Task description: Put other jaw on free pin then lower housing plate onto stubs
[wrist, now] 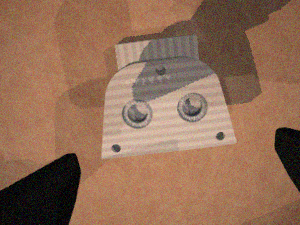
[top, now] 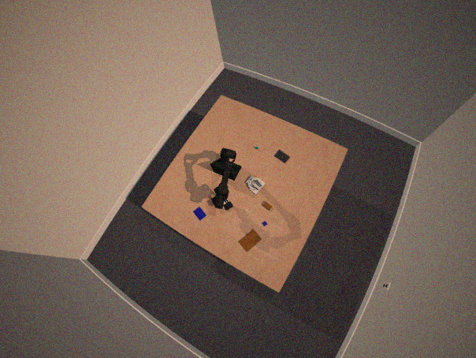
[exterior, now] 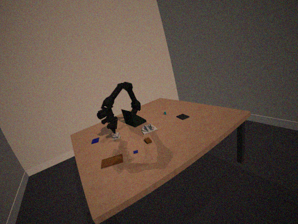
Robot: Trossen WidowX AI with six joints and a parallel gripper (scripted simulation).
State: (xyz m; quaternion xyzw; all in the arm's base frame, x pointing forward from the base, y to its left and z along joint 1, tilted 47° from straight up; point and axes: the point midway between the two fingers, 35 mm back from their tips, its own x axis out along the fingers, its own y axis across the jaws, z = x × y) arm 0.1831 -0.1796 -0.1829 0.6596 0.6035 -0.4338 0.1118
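Black and spread wide, the two fingers of the claw are held apart with nothing gripped between them, and in the wrist view the pale housing plate is seen beyond the fingertips, lying on the tabletop with its ribbed strip at the far edge. The plate is found well apart from the pale base, on which two grey jaw-like shapes can be made out; no loose jaw is seen elsewhere, so the second jaw is judged to have been placed, though whether the teeth are meshed cannot be told at this size. The closing is left to be done: the plate is to be grasped, carried over, lowered level onto both stubs and released, after which the claw is to be moved away. By count, one arm, one base and one plate are shown, the plate being pierced by two large round openings and marked by three small dark holes. Farther out, two blue pieces, one larger and one smaller, two brown blocks, one broad and one small, one dark slab and one tiny teal piece are counted
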